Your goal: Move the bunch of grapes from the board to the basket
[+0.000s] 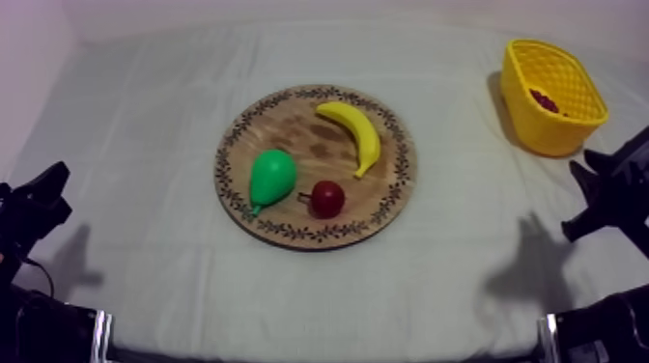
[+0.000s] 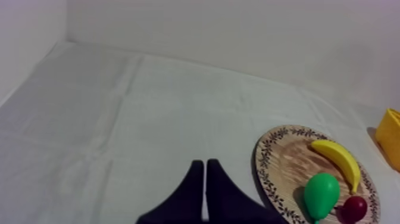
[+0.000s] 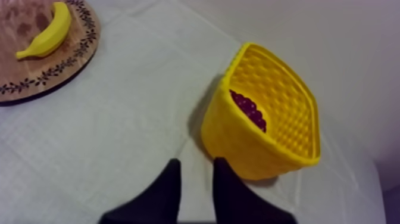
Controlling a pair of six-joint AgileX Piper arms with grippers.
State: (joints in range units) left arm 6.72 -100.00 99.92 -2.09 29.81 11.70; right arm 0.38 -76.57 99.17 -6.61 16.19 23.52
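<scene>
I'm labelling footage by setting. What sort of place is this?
Most likely a robot test bench in a lab, not a kitchen: a table under a plain cloth against bare walls, toy fruit (banana, pear) laid on a wooden board, and black robot arms at both sides.

Yellow basket, maroon grapes, green pear, yellow banana, dark-patterned board rim
</scene>
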